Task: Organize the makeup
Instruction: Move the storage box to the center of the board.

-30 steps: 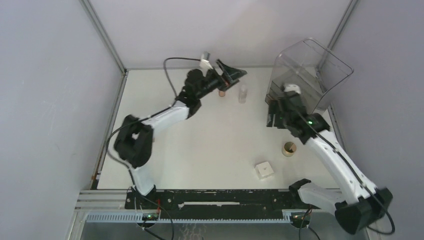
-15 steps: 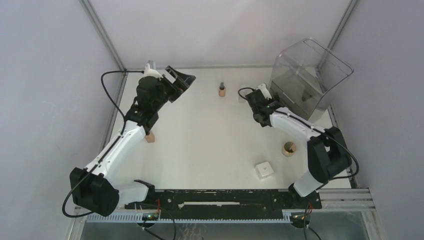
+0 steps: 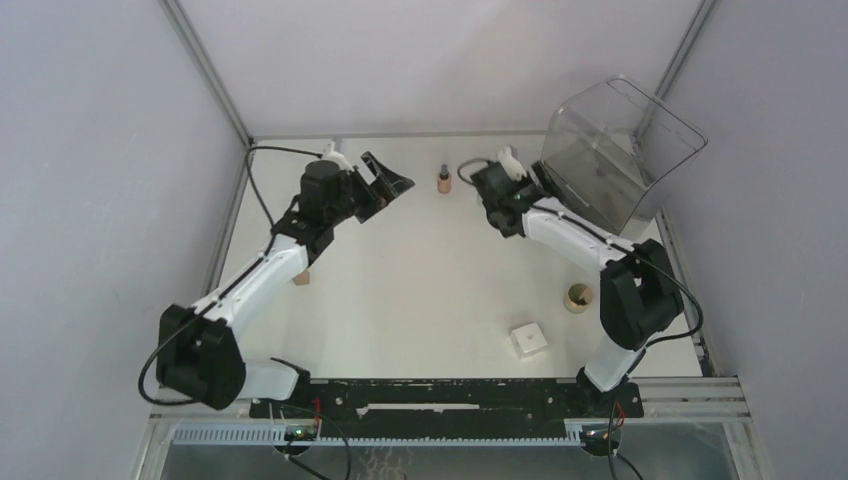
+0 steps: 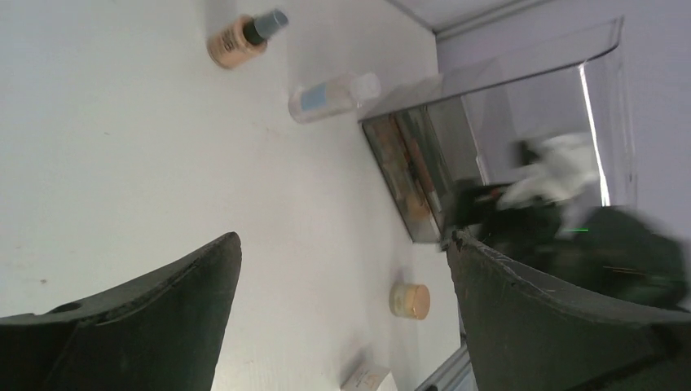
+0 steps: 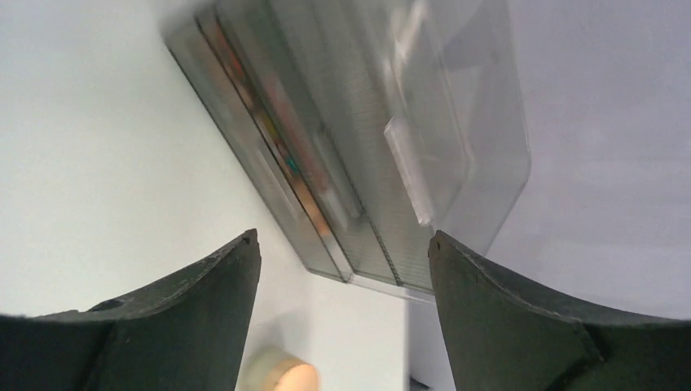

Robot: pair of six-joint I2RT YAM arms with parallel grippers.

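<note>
The left end effector (image 4: 344,238) hangs over the white worktop (image 3: 420,280), fingers wide apart and empty. The right end effector (image 5: 342,236), jaws also parted with nothing between them, faces the big clear plastic bin (image 3: 620,150). A tan dark-capped bottle (image 3: 443,180) stands upright between the two. A round tan jar (image 3: 578,296) and a small white box (image 3: 528,339) sit apart nearer the right arm's base.

The right gripper (image 5: 342,238) gapes empty — clear bin (image 5: 391,122) ahead, round tan jar (image 5: 281,376) beside one finger.
</note>
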